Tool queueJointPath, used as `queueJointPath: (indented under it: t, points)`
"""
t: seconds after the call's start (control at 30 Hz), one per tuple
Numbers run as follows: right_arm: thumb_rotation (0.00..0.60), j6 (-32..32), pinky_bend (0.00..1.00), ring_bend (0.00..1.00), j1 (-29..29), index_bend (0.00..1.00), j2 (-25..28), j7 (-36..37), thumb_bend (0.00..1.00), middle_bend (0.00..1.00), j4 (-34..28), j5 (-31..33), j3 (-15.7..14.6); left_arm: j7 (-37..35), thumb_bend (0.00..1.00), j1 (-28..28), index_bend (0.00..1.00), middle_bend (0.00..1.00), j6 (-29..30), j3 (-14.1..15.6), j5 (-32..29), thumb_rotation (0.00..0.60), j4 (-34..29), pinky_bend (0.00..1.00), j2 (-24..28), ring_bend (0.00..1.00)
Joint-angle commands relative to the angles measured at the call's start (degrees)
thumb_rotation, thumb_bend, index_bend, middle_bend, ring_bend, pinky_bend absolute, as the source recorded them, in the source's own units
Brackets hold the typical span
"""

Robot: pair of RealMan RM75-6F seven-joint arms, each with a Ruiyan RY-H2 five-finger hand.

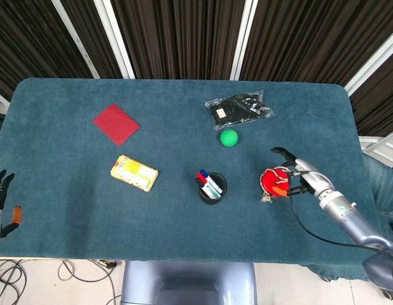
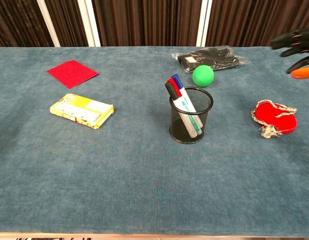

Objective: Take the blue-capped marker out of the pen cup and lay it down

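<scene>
On teal felt table [image 1: 69, 210], largest to smallest:

- Clear plastic bag [image 2: 212, 56] of black items, far right of centre; print on it too small to read.
- Red square cloth [image 1: 116, 124], far left, flat.
- Yellow packet [image 2: 82, 110], left of centre, lying flat; printed lettering on top and side, not legible.
- Right hand [image 1: 298, 173] at right edge, above red pouch in head view; fingers spread apart, nothing held; orange tip on thumb. Seen in chest view only as dark fingers [image 2: 293, 40] at upper right corner, raised off the cloth.
- Left hand [image 1: 0, 197] at far left edge, off the table; fingers apart, nothing held, orange tip showing.
- Black mesh pen cup [image 2: 191, 116], upright, near table centre, well apart from both hands.
- Red pouch [image 2: 275, 117] with pale cord, right of cup, flat on cloth.
- Green ball [image 2: 203, 75], behind cup, just in front of bag.
- Blue-capped marker [image 2: 176, 80], upright in cup, leaning left, cap above rim, beside red-capped marker [image 2: 172, 83] and black-capped marker [image 2: 171, 90]; green print on white barrels, unreadable.
</scene>
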Motion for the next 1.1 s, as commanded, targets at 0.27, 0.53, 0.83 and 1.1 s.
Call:
queueJointPath:
  t: [0.27,0.53,0.83,1.1]
  points:
    - [0.6,-9.45,0.2,0.0,8.6,0.15,-6.76,-0.15,0.4,0.0,2.57,3.62,0.93,0.11,0.51,0.1,0.06,0.0,-0.47,-0.34,-1.46,0.6,-0.82,0.0,0.03,0.0]
    - [0.6,-13.13,0.2,0.0,12.37,0.2,-9.44,-6.26,0.43,0.0,2.75,9.1,2.48,0.27,0.51,0.17,0.06,0.0,-0.62,-0.63,-2.36,0.6,-1.45,0.0,0.12,0.0]
    - [0.6,-16.28,0.2,0.0,14.76,0.25,-9.5,-9.9,0.44,0.0,0.92,14.22,3.97,0.15,0.51,0.18,0.06,0.0,-0.99,-0.71,-2.95,0.6,-1.87,0.0,0.2,0.0]
    - [0.6,-20.9,0.2,0.0,18.24,0.27,-10.24,-12.03,0.44,0.0,1.34,17.79,5.54,-0.1,0.51,0.23,0.06,0.0,-1.04,-0.92,-3.43,0.6,-2.16,0.0,0.31,0.0]
